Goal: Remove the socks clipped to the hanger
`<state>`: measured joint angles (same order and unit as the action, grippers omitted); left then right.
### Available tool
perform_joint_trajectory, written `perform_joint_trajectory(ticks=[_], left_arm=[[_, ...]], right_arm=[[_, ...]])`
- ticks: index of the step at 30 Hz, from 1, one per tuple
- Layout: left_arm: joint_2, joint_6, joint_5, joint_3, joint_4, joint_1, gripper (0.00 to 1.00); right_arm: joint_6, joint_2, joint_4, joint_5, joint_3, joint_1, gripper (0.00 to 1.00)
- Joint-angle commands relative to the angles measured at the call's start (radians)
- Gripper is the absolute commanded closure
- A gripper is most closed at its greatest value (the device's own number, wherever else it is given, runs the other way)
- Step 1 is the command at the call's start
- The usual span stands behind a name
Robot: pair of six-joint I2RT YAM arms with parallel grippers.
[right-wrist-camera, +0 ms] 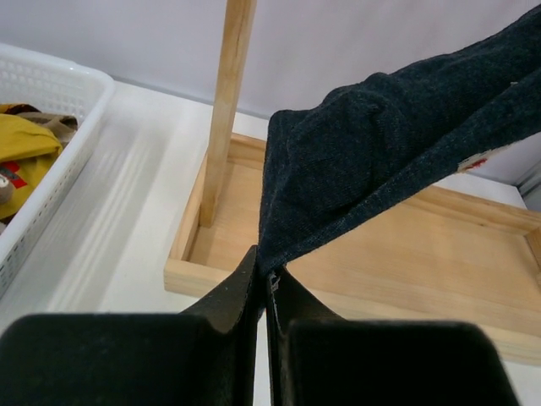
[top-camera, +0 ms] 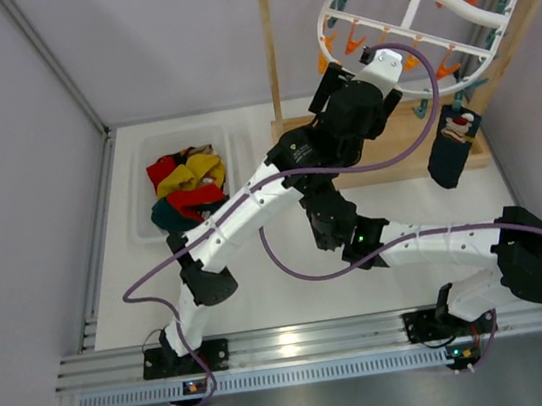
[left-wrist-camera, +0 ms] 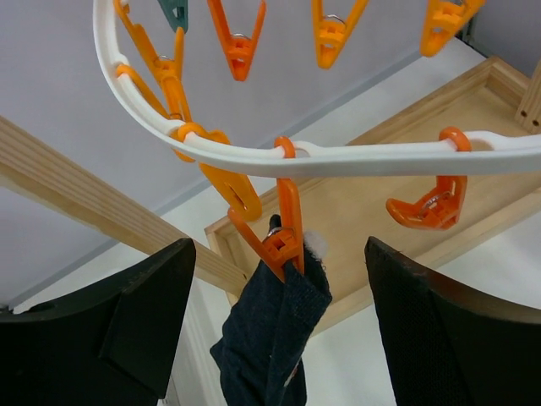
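Your left gripper [left-wrist-camera: 279, 317] stands wide beneath the hanger [left-wrist-camera: 372, 156], its fingers [left-wrist-camera: 127, 330] on either side of a dark navy sock [left-wrist-camera: 275, 338] and clear of it. That sock hangs from an orange clip [left-wrist-camera: 283, 241] on the white rim. Your right gripper [right-wrist-camera: 264, 288] is pinched tight on a taut dark sock [right-wrist-camera: 363, 144] that rises to its upper right above the wooden tray [right-wrist-camera: 406, 262]. You cannot tell whether it is the same one. From above, another dark sock [top-camera: 449, 153] hangs at the hanger's right side. Yellow, red and teal socks [top-camera: 188, 184] lie in the white basket [top-camera: 138, 151] on the tabletop [top-camera: 245, 303].
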<state>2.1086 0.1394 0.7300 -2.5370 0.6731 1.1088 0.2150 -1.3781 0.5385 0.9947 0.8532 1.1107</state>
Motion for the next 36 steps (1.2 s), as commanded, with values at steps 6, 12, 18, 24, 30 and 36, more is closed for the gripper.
perform_joint_trajectory(ticks=[6, 12, 18, 24, 30, 36], left_arm=[[0.036, 0.078, 0.080, -0.045, -0.164, -0.020, 0.28], [0.057, 0.072, 0.045, -0.043, -0.178, -0.036, 0.27], [0.070, 0.054, 0.029, -0.043, -0.185, -0.059, 0.39], [0.067, 0.054, 0.023, -0.043, -0.202, -0.072, 0.62], [0.060, 0.046, 0.020, -0.036, -0.202, -0.073, 0.79], [0.022, 0.022, 0.000, 0.020, -0.202, -0.073, 0.61]], right_arm=[[0.029, 0.004, 0.048, -0.007, 0.043, 0.043, 1.00], [0.029, 0.011, 0.052, -0.011, 0.030, 0.047, 1.00], [0.037, 0.017, 0.052, -0.019, 0.030, 0.058, 1.00], [0.034, 0.034, 0.055, -0.019, 0.003, 0.063, 1.00], [0.001, 0.063, 0.057, -0.014, -0.049, 0.063, 1.00], [-0.074, 0.119, 0.038, -0.013, -0.138, 0.063, 1.00]])
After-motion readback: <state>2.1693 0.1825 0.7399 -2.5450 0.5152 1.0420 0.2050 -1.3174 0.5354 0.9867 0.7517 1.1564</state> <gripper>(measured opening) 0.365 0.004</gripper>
